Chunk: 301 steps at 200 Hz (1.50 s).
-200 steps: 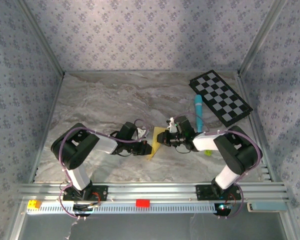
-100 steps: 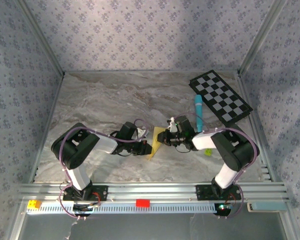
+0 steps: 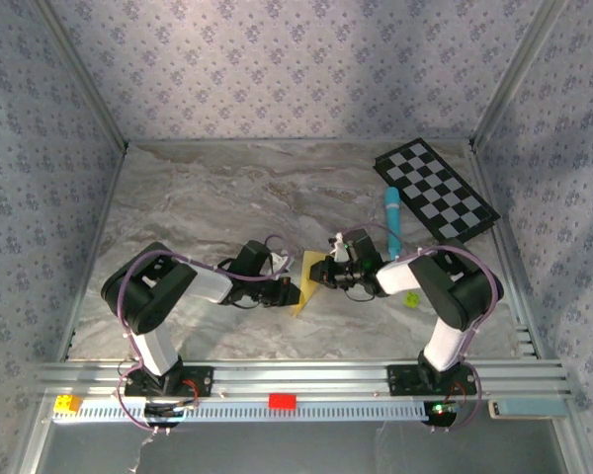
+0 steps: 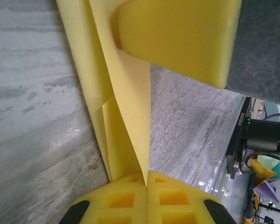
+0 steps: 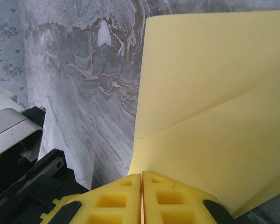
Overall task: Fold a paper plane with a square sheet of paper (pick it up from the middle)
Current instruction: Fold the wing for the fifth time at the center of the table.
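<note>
Creased square sheet of paper (image 3: pixel 309 269) is pinched by left claw (image 3: pixel 293 292) and right claw (image 3: pixel 323 276), between them, over tabletop (image 3: pixel 208 197).

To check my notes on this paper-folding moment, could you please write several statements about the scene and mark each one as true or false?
1. The left pincer and the right pincer are both shut on the yellow paper. True.
2. The yellow paper is a smooth square with no crease. False: it shows fold lines and overlapping layers.
3. In the top view, the blue marker lies on the table just left of the checkered board. True.
4. The checkered board sits at the near left corner of the table. False: it lies at the far right corner.
</note>
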Each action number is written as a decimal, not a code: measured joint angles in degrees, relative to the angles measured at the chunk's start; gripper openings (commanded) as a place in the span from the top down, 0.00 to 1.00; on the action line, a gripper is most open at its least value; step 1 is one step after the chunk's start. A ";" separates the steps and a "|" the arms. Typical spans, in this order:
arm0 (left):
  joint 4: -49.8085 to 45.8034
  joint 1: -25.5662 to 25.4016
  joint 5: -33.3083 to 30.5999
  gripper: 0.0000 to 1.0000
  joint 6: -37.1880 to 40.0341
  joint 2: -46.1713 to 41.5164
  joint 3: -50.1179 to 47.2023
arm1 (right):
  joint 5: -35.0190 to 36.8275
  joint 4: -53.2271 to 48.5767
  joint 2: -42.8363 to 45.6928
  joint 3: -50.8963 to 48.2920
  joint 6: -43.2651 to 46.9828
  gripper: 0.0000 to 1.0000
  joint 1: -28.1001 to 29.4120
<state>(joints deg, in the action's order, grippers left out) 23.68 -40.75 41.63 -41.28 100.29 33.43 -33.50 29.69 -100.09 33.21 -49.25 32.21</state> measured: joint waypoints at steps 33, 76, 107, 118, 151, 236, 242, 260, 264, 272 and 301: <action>-0.72 0.09 0.22 0.93 0.07 -0.04 0.31 | -0.81 0.94 -0.70 0.07 -0.70 0.89 -0.22; -6.23 0.31 -1.16 0.86 0.63 -2.62 1.18 | -0.81 1.01 -0.72 0.07 -0.87 0.90 -0.22; -10.03 0.68 -1.81 0.83 0.72 -4.90 2.60 | -0.81 0.92 -0.74 0.11 -0.85 0.90 -0.20; -10.38 0.70 -1.84 0.83 0.70 -5.33 3.08 | -0.81 0.68 -0.72 0.22 -0.85 0.90 -0.20; -10.71 0.70 -1.81 0.83 0.66 -5.64 4.02 | -0.81 0.11 -0.74 0.48 -0.85 0.90 -0.20; -12.37 0.68 -0.81 0.95 0.26 -3.34 4.39 | -0.83 0.09 -0.74 0.48 -0.85 0.90 -0.20; -12.39 0.68 -0.57 0.98 0.09 -3.06 4.39 | -0.81 0.09 -0.74 0.48 -0.85 0.90 -0.20; -12.39 0.72 -0.02 1.00 0.11 -2.60 4.46 | -0.81 0.07 -0.74 0.48 -0.85 0.90 -0.20; -12.37 0.74 0.09 1.00 0.13 -2.56 4.46 | -0.81 0.07 -0.74 0.48 -0.85 0.90 -0.20; -12.33 0.81 0.39 1.00 0.13 -2.49 4.46 | -0.81 0.00 -0.74 0.50 -0.83 0.90 -0.20; -11.91 0.96 1.44 1.00 0.22 -1.88 4.48 | -0.81 -0.35 -0.83 0.74 -0.85 0.90 -0.20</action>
<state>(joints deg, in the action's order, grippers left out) 11.77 -39.79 43.07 -41.06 98.41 37.91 -34.30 29.34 -100.92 33.95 -50.11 32.01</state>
